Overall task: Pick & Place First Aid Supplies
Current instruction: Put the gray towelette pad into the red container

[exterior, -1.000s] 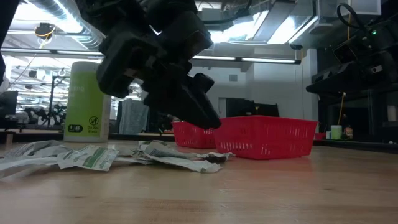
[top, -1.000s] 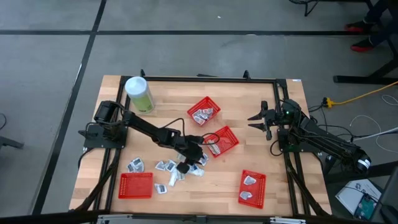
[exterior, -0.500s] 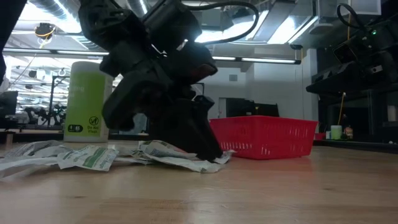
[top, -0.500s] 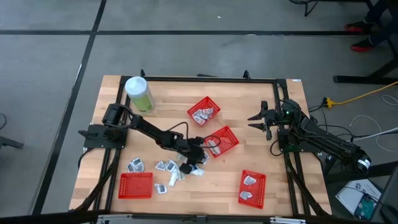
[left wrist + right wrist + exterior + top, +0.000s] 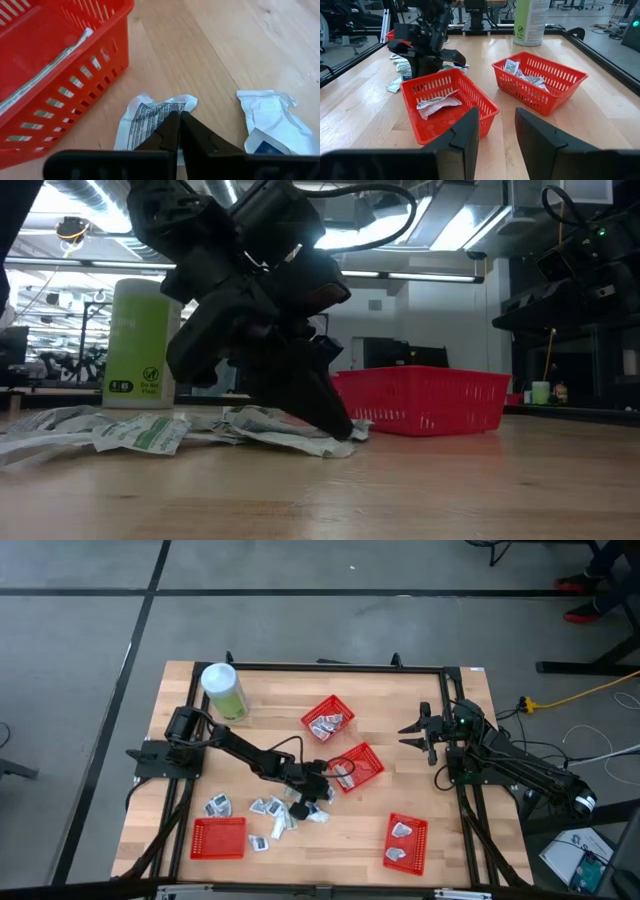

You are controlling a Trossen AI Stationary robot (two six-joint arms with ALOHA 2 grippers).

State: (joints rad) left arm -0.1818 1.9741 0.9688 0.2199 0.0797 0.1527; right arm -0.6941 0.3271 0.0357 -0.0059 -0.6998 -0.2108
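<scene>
Several first aid supplies, small white-grey packets (image 5: 265, 808), lie flat on the wooden table in front of the left arm. My left gripper (image 5: 322, 796) slants down beside the middle red basket (image 5: 358, 768) and is shut on a printed packet (image 5: 150, 117). Another packet (image 5: 270, 125) lies just beside it. My right gripper (image 5: 415, 730) waits open at the table's right side, with nothing between its fingers (image 5: 465, 132). My left gripper pinches the printed packet near its far edge (image 5: 176, 106) between its two fingertips (image 5: 345, 428). The fingers slant down from the table's left. The packet lies flat on the table.
A pale-green canister (image 5: 224, 690) stands at the far left. Red baskets sit at the far middle (image 5: 328, 718), the middle, the near left (image 5: 218, 837) and the near right (image 5: 406, 842); three of them hold packets. Bare wood lies between the middle basket and the near-right basket.
My left gripper has come down onto the printed packet beside the middle basket, and its fingers have shut on it. The packet lies where it was on the table.
</scene>
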